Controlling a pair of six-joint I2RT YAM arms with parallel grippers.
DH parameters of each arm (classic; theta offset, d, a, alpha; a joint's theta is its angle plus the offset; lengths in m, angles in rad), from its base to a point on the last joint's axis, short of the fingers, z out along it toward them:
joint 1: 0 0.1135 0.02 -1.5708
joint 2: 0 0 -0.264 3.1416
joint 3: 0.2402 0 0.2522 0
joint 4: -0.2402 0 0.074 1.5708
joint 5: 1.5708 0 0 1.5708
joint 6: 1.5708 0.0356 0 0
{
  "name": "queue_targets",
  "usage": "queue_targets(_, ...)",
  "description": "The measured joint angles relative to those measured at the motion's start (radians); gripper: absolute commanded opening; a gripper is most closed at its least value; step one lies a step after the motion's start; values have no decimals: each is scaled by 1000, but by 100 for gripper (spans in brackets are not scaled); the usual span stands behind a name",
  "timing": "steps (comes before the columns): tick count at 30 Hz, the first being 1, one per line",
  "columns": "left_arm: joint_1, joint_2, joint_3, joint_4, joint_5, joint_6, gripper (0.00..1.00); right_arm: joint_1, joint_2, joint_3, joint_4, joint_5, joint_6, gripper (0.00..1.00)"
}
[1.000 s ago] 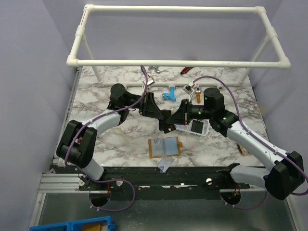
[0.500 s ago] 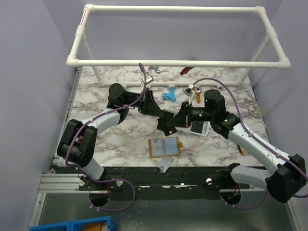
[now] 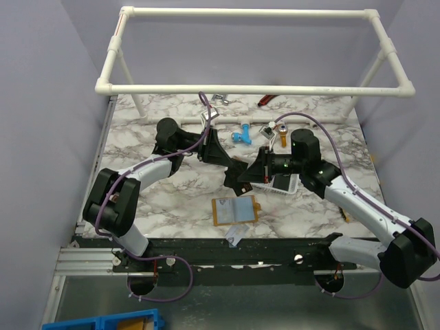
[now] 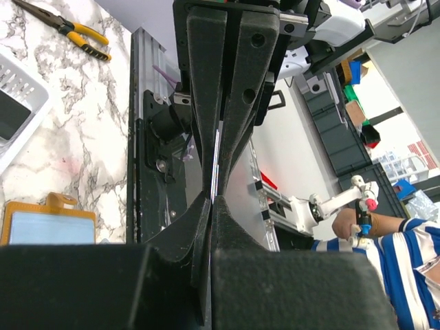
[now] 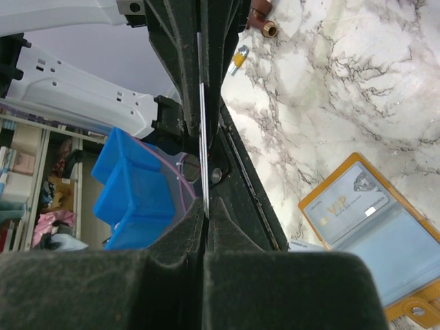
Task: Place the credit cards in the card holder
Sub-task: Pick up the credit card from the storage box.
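Observation:
The orange-brown card holder [image 3: 235, 210] lies open on the marble near the front edge. It also shows in the right wrist view [image 5: 371, 227], with a pale VIP card in one pocket, and in the left wrist view [image 4: 48, 223]. Both grippers meet above and behind it. My left gripper [image 3: 230, 160] and my right gripper [image 3: 247, 176] are each shut on overlapping black credit cards [image 3: 238, 181], held on edge. Their thin edges show between the jaws in the left wrist view [image 4: 217, 148] and the right wrist view [image 5: 201, 103]. A silvery-white card [image 3: 236, 234] lies at the table's front edge.
A white mesh basket [image 3: 291, 185] holding a black card sits right of the grippers. A blue object [image 3: 240, 135], a small bottle [image 3: 280, 135] and red-handled pliers [image 3: 267, 100] lie at the back. Yellow-handled pliers [image 4: 69, 31] lie beyond the basket. A white pipe frame [image 3: 254, 89] stands overhead.
The two grippers, joined on the black cards, have barely moved. Nothing has been let go.

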Motion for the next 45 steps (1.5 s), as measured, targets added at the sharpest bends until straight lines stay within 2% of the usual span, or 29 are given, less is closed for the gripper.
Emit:
queue_targets(7, 19, 37, -1, -6, -1, -4, 0, 0, 11, -24, 47, 23, 5, 1)
queue_targets(12, 54, 47, -12, -71, -18, 15, 0, -4, 23, -46, 47, 30, 14, 1)
queue_targets(17, 182, 42, -13, -248, -144, 126, 0, -4, 22, -87, -36, 9, 26, 1)
queue_targets(25, 174, 25, 23, -511, -257, 314, 0, -3, -18, -92, -79, 55, 37, 1)
queue_targets(29, 130, 51, 103, -638, -303, 394, 0, -3, -76, -60, -196, 232, 30, 1)
queue_targets(34, 8, 145, 232, -768, -365, 494, 0, -9, -163, -49, -324, 478, 61, 1)
queue_targets(38, -107, 257, 374, -848, -402, 550, 0, -11, -307, -48, -392, 647, 103, 1)
queue_targets(41, -184, 356, 499, -909, -425, 604, 0, -11, -368, -47, -442, 733, 129, 1)
queue_targets(45, -261, 443, 594, -969, -449, 663, 0, -12, -381, -47, -523, 817, 163, 1)
